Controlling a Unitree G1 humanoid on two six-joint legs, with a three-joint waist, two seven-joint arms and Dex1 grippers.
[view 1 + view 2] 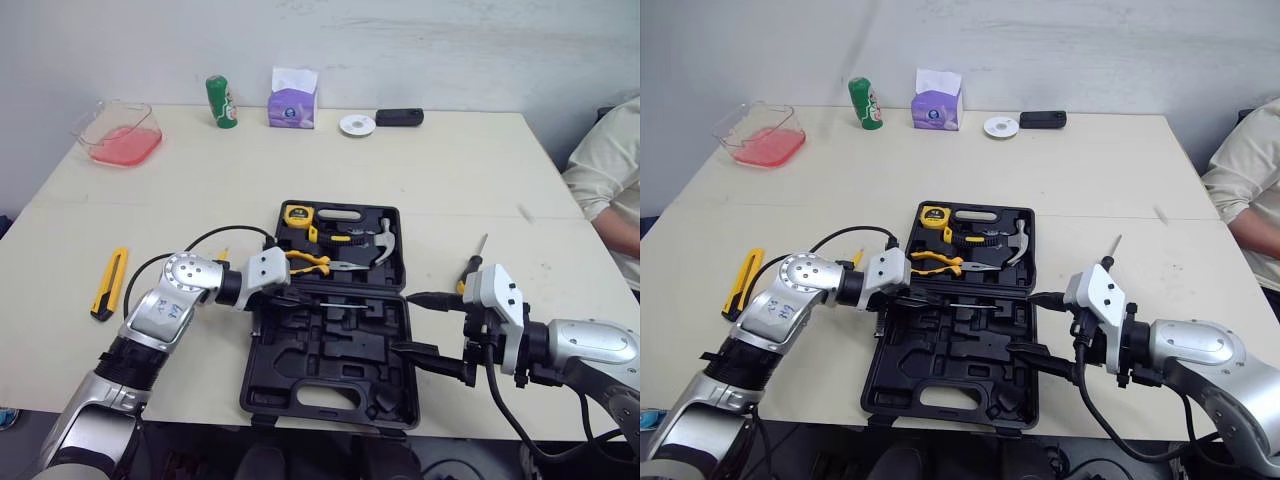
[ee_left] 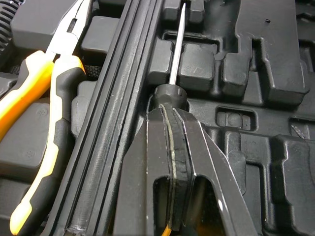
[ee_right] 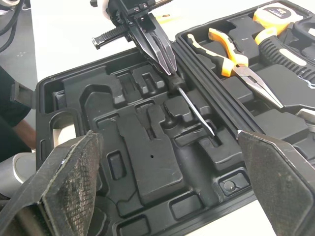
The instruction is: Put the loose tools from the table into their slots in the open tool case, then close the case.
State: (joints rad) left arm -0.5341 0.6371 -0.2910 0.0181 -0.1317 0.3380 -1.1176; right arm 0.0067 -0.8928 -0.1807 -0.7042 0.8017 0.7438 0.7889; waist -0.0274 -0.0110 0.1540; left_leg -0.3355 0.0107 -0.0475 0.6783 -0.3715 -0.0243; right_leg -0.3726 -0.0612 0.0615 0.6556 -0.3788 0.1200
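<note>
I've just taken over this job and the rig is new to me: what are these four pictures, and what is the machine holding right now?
It is a two-armed humanoid robot. The two wide pictures come from its head, looking down on the table. The two close ones come from cameras on its wrists. The open tool case lies in the middle, with pliers, a hammer and a tape measure in its far half. The left claw is shut but empty, close to a screwdriver lying in the near half by the hinge. The right claw hangs open and empty at the case's right edge. Loose on the table are a yellow utility knife on the left and a second screwdriver on the right.
</note>
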